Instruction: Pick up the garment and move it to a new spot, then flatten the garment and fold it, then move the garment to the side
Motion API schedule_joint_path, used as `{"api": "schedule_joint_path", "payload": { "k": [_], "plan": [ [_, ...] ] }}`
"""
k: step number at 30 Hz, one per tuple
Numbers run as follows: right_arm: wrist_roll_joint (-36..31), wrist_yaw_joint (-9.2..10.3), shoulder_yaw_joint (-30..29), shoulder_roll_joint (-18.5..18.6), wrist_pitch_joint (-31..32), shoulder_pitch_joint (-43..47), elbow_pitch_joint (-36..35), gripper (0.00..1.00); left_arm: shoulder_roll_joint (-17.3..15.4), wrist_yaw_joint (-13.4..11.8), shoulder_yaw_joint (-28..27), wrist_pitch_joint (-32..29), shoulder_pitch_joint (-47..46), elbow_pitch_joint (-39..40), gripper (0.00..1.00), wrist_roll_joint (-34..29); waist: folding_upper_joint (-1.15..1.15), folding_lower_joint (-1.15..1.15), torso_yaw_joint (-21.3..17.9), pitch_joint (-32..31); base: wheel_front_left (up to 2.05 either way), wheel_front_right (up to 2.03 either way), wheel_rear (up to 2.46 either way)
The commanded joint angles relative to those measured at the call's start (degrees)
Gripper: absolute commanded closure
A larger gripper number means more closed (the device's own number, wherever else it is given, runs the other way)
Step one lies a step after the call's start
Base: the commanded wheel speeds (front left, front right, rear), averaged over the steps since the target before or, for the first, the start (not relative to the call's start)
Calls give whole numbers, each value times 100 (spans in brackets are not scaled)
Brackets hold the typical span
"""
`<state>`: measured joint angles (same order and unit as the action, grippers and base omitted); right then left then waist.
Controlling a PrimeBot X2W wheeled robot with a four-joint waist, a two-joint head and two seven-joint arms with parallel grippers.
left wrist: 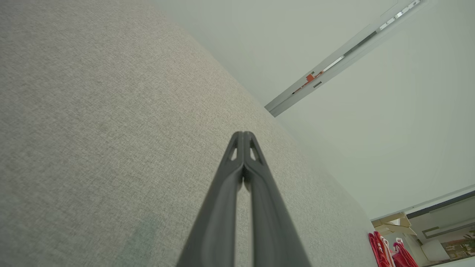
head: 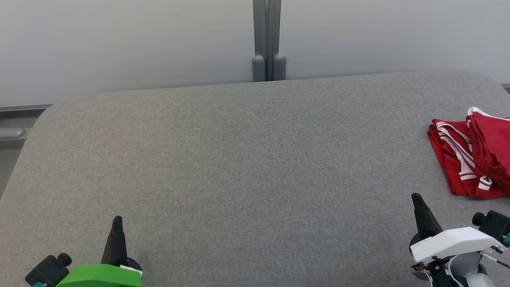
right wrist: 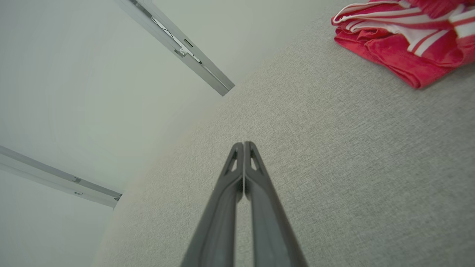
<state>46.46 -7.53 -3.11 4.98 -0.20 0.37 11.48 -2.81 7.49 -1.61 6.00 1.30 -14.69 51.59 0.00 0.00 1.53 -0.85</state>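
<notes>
We are observing the left gripper point(head: 117, 221) and the right gripper point(head: 416, 197) both closed tight and empty, standing over the near edge of the grey table point(head: 255, 159), with the red, white-striped garment point(head: 474, 159) lying folded at the table's right side, just beyond the right gripper.

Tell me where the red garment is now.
In the head view the red garment lies on the right side of the grey table, just ahead of the right gripper.
</notes>
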Motion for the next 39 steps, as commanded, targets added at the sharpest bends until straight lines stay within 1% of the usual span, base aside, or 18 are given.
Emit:
{"api": "schedule_joint_path", "payload": {
  "k": [1, 18, 39],
  "plan": [
    [204, 2, -38, 15, 34, -162, -41, 100, -64, 0, -33, -40, -197, 84, 100, 196, 0, 0, -2, 2, 0, 0, 0],
    [1379, 3, -122, -45, 211, -304, 36, 100, -73, 0, -137, -350, -357, 86, 100, 1260, 0, 0, -33, 22, 0, 0, 0],
    [2571, 3, -211, -109, 385, -457, 117, 100, -76, 0, -249, -666, -520, 85, 100, 2327, 0, 0, -69, 47, 0, 0, 0]
  ]
}}
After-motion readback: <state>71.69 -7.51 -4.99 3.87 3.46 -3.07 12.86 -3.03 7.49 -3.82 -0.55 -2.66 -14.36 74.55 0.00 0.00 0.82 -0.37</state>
